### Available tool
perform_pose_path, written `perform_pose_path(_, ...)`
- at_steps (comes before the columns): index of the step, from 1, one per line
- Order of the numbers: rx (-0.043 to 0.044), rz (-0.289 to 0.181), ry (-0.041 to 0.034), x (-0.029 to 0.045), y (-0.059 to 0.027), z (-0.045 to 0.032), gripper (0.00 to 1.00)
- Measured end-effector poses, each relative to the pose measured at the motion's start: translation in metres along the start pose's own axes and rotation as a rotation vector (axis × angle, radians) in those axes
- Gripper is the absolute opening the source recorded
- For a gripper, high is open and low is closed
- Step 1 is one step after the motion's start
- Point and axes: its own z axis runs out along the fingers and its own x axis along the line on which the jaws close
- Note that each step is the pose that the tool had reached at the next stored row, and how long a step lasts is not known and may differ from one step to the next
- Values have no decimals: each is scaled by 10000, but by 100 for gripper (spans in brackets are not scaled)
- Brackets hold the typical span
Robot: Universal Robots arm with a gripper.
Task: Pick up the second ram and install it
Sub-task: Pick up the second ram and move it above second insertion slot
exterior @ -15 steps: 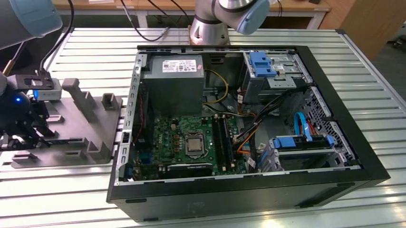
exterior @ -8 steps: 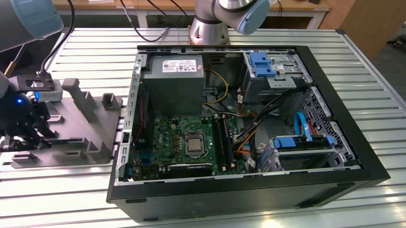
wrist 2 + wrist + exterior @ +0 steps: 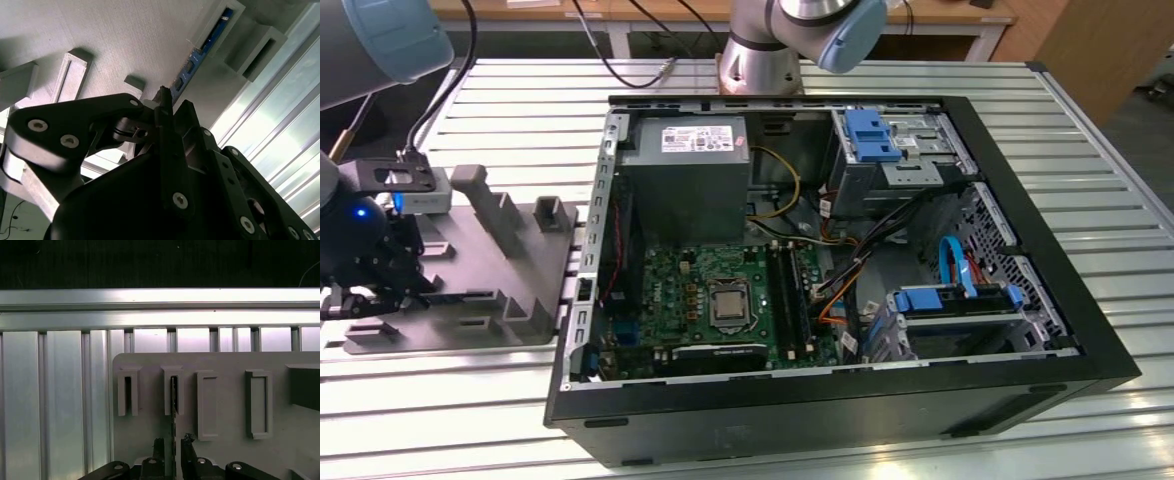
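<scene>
Grey block [image 3: 225, 365] holds the second ram [image 3: 195, 60] upright; gripper [image 3: 173, 442] a little open around it, pick-up needs a soft squeeze

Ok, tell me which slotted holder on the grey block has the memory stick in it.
The holder straight ahead of the gripper: the second ram stands on edge in its slot, while the slotted holder beside it is empty.

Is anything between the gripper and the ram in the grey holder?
Nothing visible. In the first wrist view the gripper is right at the ram, which stands on edge in a slot of the grey holder, with no other part between them.
</scene>
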Motion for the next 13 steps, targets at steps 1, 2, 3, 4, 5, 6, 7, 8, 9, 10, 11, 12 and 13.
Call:
perform_pose_path(1, -1, 0, 0, 0, 0, 0, 27)
perform_pose_path(2, 0, 0, 0, 0, 0, -6, 27)
perform_pose_path(3, 0, 0, -2, -1, 0, -14, 27)
perform_pose_path(4, 2, 1, -18, -1, 0, -15, 27)
perform_pose_path(5, 3, 2, -34, -2, 0, -15, 27)
perform_pose_path(6, 3, 2, -37, -2, 0, -16, 27)
perform_pose_path(7, 3, 1, -39, -6, -1, -17, 27)
perform_pose_path(8, 2, 1, -40, -10, 0, -17, 27)
perform_pose_path(9, 3, 0, -41, -10, 0, -17, 27)
perform_pose_path(10, 2, 0, -41, -10, 0, -16, 27)
perform_pose_path(11, 1, -1, -40, -10, 0, -15, 27)
perform_pose_path(12, 5, 0, -43, -12, 0, -9, 27)
perform_pose_path(13, 4, 1, -42, -14, -1, -6, 27)
